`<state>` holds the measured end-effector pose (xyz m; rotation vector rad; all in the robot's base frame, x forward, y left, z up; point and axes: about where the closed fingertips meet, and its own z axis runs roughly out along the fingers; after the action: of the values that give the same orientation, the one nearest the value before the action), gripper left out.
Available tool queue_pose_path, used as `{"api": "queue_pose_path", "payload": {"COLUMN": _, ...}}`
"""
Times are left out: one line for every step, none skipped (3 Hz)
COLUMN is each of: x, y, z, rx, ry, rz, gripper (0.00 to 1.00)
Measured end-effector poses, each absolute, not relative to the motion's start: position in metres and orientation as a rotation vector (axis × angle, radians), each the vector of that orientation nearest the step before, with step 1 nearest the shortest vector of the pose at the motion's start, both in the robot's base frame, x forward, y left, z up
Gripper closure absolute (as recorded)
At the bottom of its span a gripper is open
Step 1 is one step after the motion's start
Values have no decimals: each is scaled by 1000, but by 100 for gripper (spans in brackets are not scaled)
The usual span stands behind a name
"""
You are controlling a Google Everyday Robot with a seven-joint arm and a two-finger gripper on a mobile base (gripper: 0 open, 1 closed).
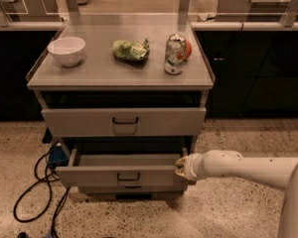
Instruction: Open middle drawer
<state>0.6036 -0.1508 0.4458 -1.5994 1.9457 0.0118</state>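
The middle drawer (pixel 99 175) is a shallow grey drawer with a small black wire handle (pixel 128 177). It stands pulled out of the cabinet, its inside showing bare. My gripper (pixel 181 165) is at the drawer's right front corner, at the end of my white arm (pixel 238 166) that reaches in from the right. The top drawer (pixel 124 121) with a recess under its handle sits above and juts out only slightly. The lowest drawer (pixel 131 188) shows as a thin strip under the middle one.
On the cabinet top (pixel 89 73) stand a white bowl (pixel 66 50), a green snack bag (pixel 131 50) and a soda can (pixel 175 53) with an orange thing behind it. Black cables (pixel 35 187) and a blue plug lie on the floor at the left. Dark counters stand behind.
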Motion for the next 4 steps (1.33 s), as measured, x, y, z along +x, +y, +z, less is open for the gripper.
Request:
{"api": "queue_pose_path", "payload": {"x": 583, "y": -154, "z": 440, "rx": -1602, "ry": 1952, "rz": 10, "gripper": 100}}
{"api": "queue_pose_path", "payload": {"x": 583, "y": -154, "z": 440, "rx": -1603, "ry": 1952, "rz": 10, "gripper": 84}}
{"api": "queue_pose_path", "payload": {"x": 583, "y": -154, "z": 440, "rx": -1603, "ry": 1952, "rz": 10, "gripper": 60}}
{"api": "queue_pose_path", "payload": {"x": 583, "y": -154, "z": 440, "rx": -1603, "ry": 1952, "rz": 10, "gripper": 37}}
